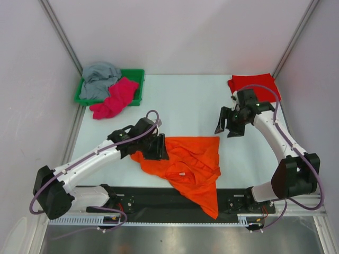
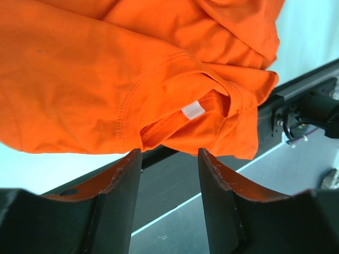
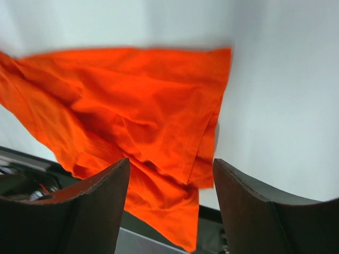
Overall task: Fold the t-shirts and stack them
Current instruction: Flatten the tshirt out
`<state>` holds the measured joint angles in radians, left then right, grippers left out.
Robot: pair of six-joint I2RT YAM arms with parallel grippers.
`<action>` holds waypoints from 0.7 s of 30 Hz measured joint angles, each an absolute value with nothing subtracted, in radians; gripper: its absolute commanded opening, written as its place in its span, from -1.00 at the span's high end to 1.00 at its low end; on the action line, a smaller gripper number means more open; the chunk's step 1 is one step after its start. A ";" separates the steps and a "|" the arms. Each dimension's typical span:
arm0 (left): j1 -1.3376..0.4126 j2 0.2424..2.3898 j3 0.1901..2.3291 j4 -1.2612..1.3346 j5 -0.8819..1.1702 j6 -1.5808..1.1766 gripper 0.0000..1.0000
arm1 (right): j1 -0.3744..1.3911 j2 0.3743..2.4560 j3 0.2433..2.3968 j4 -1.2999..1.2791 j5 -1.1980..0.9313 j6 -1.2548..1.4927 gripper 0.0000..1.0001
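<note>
White table (image 1: pixel 185 100) and white walls, alloy posts (image 1: pixel 60 29) rising in the upper corners. Centre: orange shirt (image 1: pixel 193 166) lying crumpled, its lower tip hanging over the black rail (image 1: pixel 159 198) at the bottom. Upper right: red shirt (image 1: pixel 254 84) lying folded. Upper left: grey shirt (image 1: pixel 99 76) and pink shirt (image 1: pixel 114 100) spilling from the green tray (image 1: pixel 139 79). The left gripper (image 1: pixel 158 149) is sitting at the orange shirt's left edge, jaws apart, gripping nothing; contact with the cloth, can't tell. The right gripper (image 1: pixel 226 130) is hovering right of it, released, empty. Left wrist view is showing the white neck label (image 2: pixel 193 110) close up; top view is barely showing it. Right wrist view is showing the shirt's upper right corner.
</note>
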<state>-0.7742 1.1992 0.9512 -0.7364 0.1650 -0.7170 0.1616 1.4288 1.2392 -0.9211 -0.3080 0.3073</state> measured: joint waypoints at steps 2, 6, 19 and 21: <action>-0.775 1.197 0.938 -0.718 0.186 -0.724 -0.05 | 0.212 1.424 1.215 -0.942 -0.295 0.304 -0.40; -0.787 1.195 0.865 -0.698 0.189 -0.764 -0.11 | 0.381 1.348 1.087 -0.943 -0.309 0.312 -0.40; -0.842 1.234 0.712 -0.645 0.139 -1.000 -0.28 | 0.669 1.224 0.849 -0.910 -0.371 0.393 -0.54; -0.842 1.278 0.712 -0.624 0.133 -1.016 -0.27 | 0.689 1.247 0.849 -0.899 -0.357 0.407 -0.46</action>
<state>-0.8417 1.2781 0.7124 -0.6239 0.1329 -1.0161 0.6891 1.2472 0.8494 -0.8989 -0.3573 0.4072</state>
